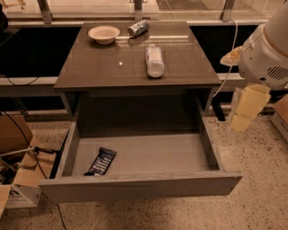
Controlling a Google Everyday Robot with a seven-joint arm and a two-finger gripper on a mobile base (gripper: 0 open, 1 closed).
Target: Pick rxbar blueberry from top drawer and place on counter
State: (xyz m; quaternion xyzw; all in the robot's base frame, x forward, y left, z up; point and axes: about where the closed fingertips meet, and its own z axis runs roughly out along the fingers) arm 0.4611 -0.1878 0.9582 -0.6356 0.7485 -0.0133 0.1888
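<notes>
Your gripper (245, 110) hangs off to the right of the bench, outside the drawer's right wall and above the speckled terrazzo floor (261, 197). It is well apart from everything on the bench and in the drawer. It sits below the rounded white arm housing (270, 54), and from this view you cannot tell whether it is open or closed.

On the glossy brown-grey square bench (90, 67) you have three things, none touching another. A shallow cream bowl (104, 34) stands at the back left. A silvery can (138, 28) lies on its side just right of the bowl, near the back edge. A clear plastic bottle (155, 60) lies on its side right of centre, its length running front to back.

Under the bench front, the wide shallow grey drawer (139, 186) stands pulled out toward you. The small flat snack bar in a dark navy-black wrapper with white lettering (101, 161) lies flat on the drawer's floor in the front left corner, near the left wall and close to the front panel, turned at a slant. It lies forward of the bench's overhang, uncovered from above.

To the left of the drawer, brown cardboard boxes (13, 134) sit on the floor, with dark cables (27, 130) trailing across them. Metal railing posts (45, 11) stand behind the bench.
</notes>
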